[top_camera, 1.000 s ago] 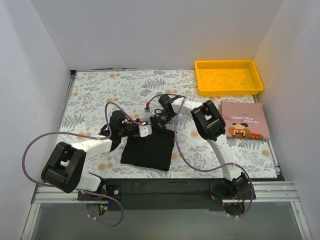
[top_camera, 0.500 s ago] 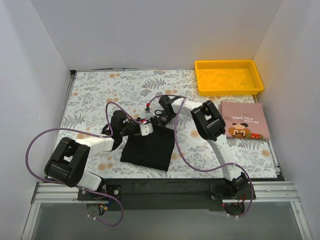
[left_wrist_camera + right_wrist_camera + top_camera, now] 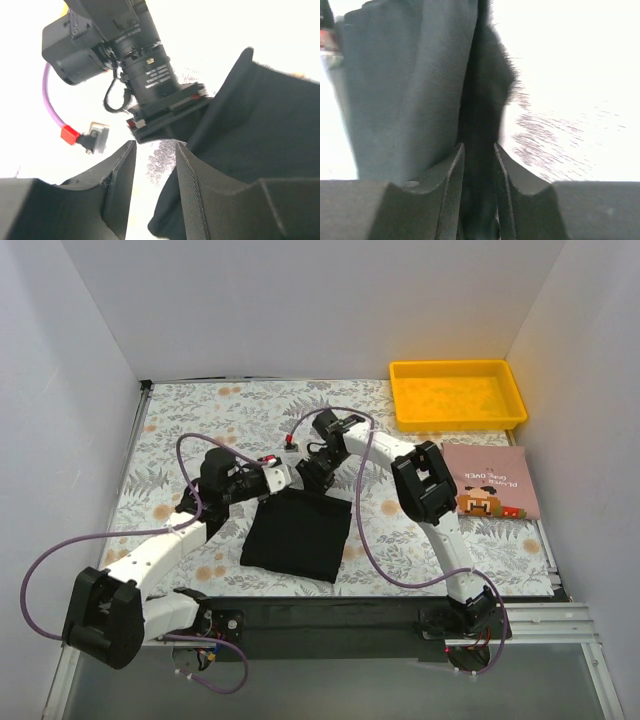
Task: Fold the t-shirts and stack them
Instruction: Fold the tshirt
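Floral-patterned table covering (image 3: pixel 190 430) is lying under everything, and the black t-shirt (image 3: pixel 298 538) is resting folded near its front middle. From overhead, both arms are reaching close together at the shirt's far edge. Only the left wrist view is showing the left gripper (image 3: pixel 155 147) slightly parted, holding nothing. The right wrist view is showing the right gripper (image 3: pixel 478 147) nearly closed, black fabric filling the slit; whether it is pinching, I cannot tell.
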Robot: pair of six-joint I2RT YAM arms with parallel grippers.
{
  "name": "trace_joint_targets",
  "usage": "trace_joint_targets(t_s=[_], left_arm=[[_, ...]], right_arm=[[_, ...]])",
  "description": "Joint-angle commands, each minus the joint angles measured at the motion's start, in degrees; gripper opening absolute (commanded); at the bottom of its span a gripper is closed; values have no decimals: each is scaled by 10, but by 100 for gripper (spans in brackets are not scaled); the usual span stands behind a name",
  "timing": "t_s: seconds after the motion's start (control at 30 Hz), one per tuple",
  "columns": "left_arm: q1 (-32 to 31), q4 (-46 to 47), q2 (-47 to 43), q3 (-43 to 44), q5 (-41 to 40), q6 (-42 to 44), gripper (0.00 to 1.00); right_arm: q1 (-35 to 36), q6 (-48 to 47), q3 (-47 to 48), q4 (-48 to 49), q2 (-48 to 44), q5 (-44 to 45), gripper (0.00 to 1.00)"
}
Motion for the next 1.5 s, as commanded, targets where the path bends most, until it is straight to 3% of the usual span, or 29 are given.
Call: trace_joint_targets(t_s=[0.0,0.1,0.13,0.23,0.53,0.57,0.8,0.9,1.0,1.17,1.23,1.33,1.37,1.47], left_arm=[[11,-116,-41,33,12,-81,37],[33,-173,-36,74,15,-137,42],[44,-190,-27,87,37,-148,43],[113,-272,35,154,101,-169,51],[169,-499,274,347,152,-111,63],[171,-516,302,366,153,-110,68],[171,-531,379,400,132,-117,72],[171,-540,400,407,121,-116,72],[171,-545,420,405,113,-111,70],[171,-567,430,403,110,-88,46],[172,-565,434,403,106,-93,30],[176,-552,446,409,103,-116,12],[176,-528,448,410,98,-129,2],[179,-481,452,414,70,-172,0]], right_arm=[[-5,-50,54,-18,-52,115,37],[-17,-66,85,-36,-66,166,49],[-23,-74,101,-41,-76,181,59],[-57,-83,97,-58,-102,179,71],[-112,-85,-64,-111,-170,86,75],[-113,-84,-75,-112,-172,75,75],[-111,-73,-129,-110,-159,51,78],[-106,-72,-127,-109,-144,46,72],[-98,-73,-126,-108,-125,50,56],[-97,-74,-112,-105,-96,83,23],[-98,-73,-105,-96,-86,108,2],[-104,-63,-80,-82,-74,142,1],[-109,-61,-70,-80,-70,149,1],[-113,-58,-14,-78,-49,174,1]])
